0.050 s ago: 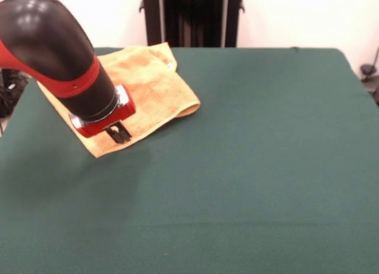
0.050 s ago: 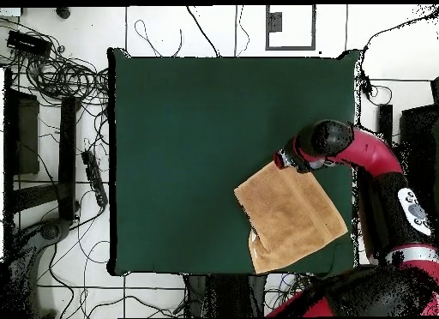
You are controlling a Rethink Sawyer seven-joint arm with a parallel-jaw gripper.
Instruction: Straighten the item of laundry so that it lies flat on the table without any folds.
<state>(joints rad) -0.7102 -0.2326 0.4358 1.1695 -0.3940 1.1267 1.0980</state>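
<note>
On the green table [image 1: 254, 167] we see the towel [image 1: 148, 90] folded double at about ten o'clock in the front view, our gripper [image 1: 120, 132] poised over its near corner, presumably to peel the fold open, fingers closed.

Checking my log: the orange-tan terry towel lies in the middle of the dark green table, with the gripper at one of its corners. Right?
Not the middle. The overhead view shows the orange-tan terry towel near a corner of the dark green table. The gripper is at a towel corner, as you said.
</note>
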